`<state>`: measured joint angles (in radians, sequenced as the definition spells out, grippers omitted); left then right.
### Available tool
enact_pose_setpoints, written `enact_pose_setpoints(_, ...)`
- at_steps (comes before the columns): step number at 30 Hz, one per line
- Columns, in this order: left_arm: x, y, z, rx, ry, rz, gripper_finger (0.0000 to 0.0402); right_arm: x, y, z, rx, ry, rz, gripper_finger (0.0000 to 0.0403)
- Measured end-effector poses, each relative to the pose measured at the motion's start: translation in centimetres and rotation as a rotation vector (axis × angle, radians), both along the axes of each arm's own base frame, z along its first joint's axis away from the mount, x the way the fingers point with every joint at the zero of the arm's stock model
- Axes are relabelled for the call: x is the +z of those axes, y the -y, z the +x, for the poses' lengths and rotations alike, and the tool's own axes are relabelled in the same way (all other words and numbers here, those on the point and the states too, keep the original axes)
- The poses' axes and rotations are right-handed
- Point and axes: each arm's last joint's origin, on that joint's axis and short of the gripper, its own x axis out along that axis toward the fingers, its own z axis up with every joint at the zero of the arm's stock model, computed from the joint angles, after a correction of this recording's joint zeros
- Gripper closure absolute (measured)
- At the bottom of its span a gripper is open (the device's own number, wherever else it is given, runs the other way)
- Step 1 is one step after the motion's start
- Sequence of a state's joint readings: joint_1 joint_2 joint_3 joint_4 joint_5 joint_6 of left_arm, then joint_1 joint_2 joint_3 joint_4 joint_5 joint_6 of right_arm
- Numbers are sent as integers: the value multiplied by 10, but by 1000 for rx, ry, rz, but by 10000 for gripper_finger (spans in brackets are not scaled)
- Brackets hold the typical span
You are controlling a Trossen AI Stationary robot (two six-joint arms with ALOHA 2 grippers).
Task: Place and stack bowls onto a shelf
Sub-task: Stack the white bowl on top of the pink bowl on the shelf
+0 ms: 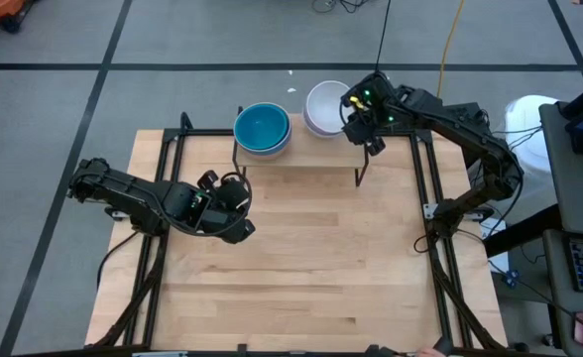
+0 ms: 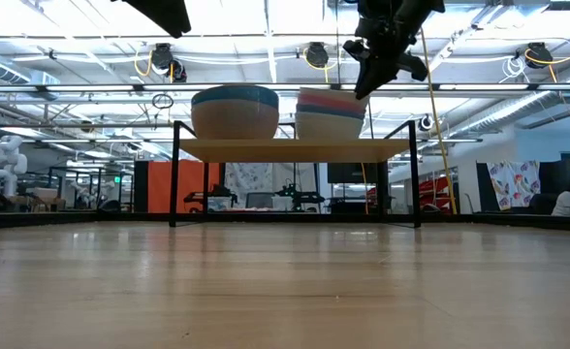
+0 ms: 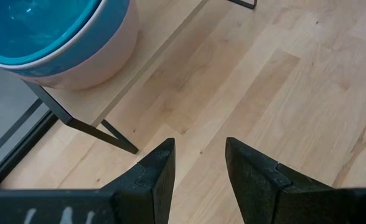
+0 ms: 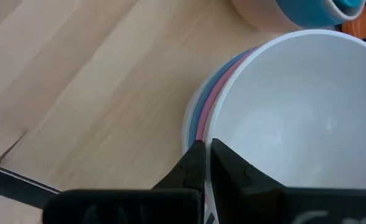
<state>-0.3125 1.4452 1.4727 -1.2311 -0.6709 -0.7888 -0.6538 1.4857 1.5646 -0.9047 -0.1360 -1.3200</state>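
The shelf (image 1: 301, 151) stands at the table's far edge and carries two stacks of bowls. The left stack (image 1: 262, 127) has a blue bowl on top, nested in a pale one (image 3: 77, 56). The right stack (image 1: 326, 104) has a white bowl on top, with pink and blue rims below it (image 4: 201, 106). My right gripper (image 1: 353, 111) is at this stack's right rim, shut on the top white bowl. My left gripper (image 1: 234, 188) hovers open over bare table, near-left of the shelf, touching nothing (image 3: 200, 146). My right gripper (image 4: 208, 144) pinches the rim of the top white bowl (image 4: 216, 118) on its right side, one finger inside the bowl and one outside. The fingers slant down from above and from the table's right (image 2: 363, 92). The bowl sits nested in the stack on the shelf.
Black frame rails run along the table's left (image 1: 158, 198) and right (image 1: 435, 228) sides. The shelf's thin black legs (image 2: 174, 174) stand on the tabletop. Bare wood lies between the shelf and the near edge (image 1: 311, 268). A keyboard and screen sit off the table at right.
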Motion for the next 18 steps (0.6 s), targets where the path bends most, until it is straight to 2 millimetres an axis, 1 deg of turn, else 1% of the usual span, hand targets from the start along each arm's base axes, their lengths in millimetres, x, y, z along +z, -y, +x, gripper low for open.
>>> enact_pose_setpoints(10,0,0,0,-4,-3,1,254,0,-11,2,25,-16,21,403)
enact_pose_setpoints(18,-1,1,0,-22,-17,-35,254,1,-11,3,17,-6,23,403)
